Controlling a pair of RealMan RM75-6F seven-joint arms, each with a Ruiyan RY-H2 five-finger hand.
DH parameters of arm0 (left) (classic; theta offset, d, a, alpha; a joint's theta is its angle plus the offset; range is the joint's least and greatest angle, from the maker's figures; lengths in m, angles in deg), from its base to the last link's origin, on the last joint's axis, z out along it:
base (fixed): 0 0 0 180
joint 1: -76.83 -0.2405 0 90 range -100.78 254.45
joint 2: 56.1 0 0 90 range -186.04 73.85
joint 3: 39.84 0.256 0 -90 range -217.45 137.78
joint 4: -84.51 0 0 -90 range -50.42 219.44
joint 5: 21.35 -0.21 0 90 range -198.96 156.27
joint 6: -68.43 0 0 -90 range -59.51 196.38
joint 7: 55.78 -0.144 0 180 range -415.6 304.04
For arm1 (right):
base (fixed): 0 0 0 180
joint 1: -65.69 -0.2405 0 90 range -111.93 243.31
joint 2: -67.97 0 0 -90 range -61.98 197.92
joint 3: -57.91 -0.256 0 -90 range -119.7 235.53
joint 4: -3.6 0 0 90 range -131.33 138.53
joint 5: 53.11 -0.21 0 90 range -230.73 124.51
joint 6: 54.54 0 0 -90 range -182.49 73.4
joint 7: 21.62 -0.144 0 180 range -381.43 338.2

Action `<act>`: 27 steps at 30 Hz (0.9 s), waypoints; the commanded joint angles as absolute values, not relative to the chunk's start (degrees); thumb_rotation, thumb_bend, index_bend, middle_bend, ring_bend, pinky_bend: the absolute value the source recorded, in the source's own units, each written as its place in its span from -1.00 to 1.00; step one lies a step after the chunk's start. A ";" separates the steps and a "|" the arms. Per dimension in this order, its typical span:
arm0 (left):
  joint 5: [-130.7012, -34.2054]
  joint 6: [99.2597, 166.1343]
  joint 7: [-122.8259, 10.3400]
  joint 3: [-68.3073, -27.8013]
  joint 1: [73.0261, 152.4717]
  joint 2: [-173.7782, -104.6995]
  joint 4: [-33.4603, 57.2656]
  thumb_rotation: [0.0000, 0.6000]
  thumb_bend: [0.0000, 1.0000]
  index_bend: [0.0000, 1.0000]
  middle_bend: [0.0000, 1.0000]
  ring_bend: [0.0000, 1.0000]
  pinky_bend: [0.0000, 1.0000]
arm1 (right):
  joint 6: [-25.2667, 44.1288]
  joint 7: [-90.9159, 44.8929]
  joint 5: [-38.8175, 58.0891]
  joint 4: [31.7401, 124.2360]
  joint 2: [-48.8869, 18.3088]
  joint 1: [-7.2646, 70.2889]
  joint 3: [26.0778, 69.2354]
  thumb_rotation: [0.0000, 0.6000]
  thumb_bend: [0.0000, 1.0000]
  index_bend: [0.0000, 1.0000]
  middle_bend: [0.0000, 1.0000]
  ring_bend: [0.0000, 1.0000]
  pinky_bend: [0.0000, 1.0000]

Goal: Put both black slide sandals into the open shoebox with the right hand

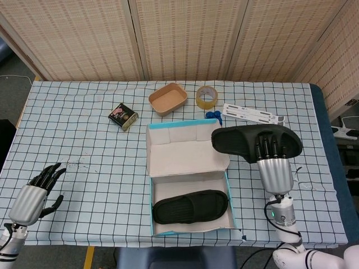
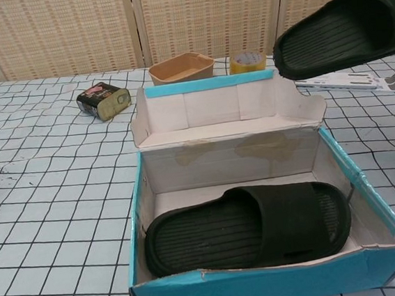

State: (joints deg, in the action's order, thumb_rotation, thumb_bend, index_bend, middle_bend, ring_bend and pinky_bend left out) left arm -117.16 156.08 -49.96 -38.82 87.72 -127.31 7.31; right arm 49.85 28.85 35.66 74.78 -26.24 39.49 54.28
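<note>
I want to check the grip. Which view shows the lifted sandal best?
The head view: the whole lifted sandal shows, with the right hand gripping it. The chest view shows only its ribbed footbed and part of the strap, cut off at the frame edge.

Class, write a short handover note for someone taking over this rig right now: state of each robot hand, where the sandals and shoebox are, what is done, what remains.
Right robot hand: grips the second black slide sandal, raised above the table, right of the box lid.
Left robot hand: holds nothing, fingers apart, at the table's near-left edge.
Open blue cardboard shoebox: at the table's near centre.
Done: first black slide sandal lies in the shoebox.
Left: carry the held sandal over the box, set it inside, release.
</note>
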 commanded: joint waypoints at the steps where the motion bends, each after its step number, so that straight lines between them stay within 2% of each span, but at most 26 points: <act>1: -117.14 156.11 -49.90 -38.84 87.72 -127.31 7.33 1.00 -0.20 -0.80 -0.93 -0.84 -0.38 | 50.79 25.82 40.09 73.70 -28.10 38.97 55.16 1.00 -0.81 0.47 0.34 0.10 0.27; 8: -117.09 156.10 -49.60 -38.88 87.75 -127.26 7.41 1.00 -0.21 -0.80 -0.94 -0.84 -0.38 | 49.02 15.80 44.45 70.54 -31.68 36.94 54.14 1.00 -0.81 0.47 0.35 0.11 0.28; 18: -117.02 156.30 -48.94 -38.99 87.74 -127.13 7.51 1.00 -0.20 -0.80 -0.93 -0.85 -0.38 | 41.41 0.86 42.35 68.08 -35.79 36.01 53.63 1.00 -0.82 0.47 0.35 0.11 0.28; 27: -116.78 156.09 -48.30 -39.01 87.76 -126.97 7.48 1.00 -0.20 -0.80 -0.94 -0.84 -0.38 | 36.05 -2.17 42.18 68.12 -38.09 35.84 54.62 1.00 -0.81 0.47 0.35 0.11 0.28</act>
